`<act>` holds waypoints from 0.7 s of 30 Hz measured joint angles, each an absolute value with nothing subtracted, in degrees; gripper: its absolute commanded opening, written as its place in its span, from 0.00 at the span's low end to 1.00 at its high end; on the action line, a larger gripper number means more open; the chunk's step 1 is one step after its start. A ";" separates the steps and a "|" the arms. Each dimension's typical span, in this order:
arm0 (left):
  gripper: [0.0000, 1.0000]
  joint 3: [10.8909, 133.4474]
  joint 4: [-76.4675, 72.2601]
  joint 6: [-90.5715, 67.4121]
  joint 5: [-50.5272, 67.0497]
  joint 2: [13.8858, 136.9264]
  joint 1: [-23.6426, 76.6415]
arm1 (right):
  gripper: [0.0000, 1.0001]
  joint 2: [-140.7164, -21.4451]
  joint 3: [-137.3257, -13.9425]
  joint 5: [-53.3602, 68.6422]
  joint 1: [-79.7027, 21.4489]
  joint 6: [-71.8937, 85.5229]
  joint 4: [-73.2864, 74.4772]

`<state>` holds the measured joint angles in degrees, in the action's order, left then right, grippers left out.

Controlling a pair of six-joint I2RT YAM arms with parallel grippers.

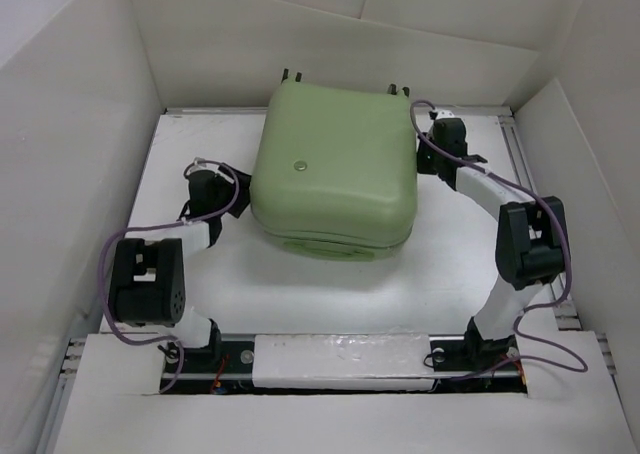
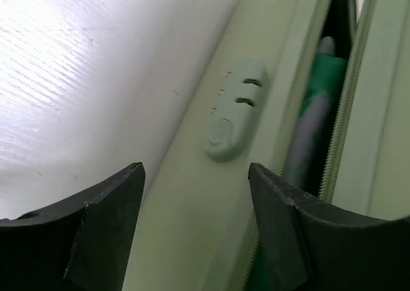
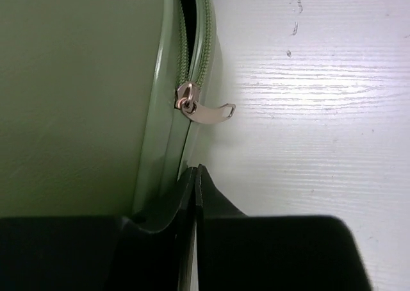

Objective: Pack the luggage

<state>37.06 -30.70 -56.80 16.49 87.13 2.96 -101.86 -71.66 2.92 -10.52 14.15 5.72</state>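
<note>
The luggage is plain pale sage green, with a small silver badge on the shell and black wheels at its far edge. Its zip is the same green, and the zip pull is silver. In the gap, something darker green and grey shows against black lining. The table is white with fine ribbed lines. The left arm and right arm are black and white, trailing purple cables.

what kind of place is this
Probably a robot lab test cell: plain white board walls box in a white table, two black-and-white robot arms are bolted at its near edge, working on one pale sage-green hard-shell suitcase.
</note>
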 measured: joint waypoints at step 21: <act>0.51 36.01 -4.12 -44.29 12.27 35.20 4.80 | 0.08 -41.98 -56.62 9.67 -24.75 12.64 18.31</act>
<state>36.01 -4.12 -44.29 12.27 35.20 4.80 -41.98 -56.62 9.67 -24.75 12.64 18.31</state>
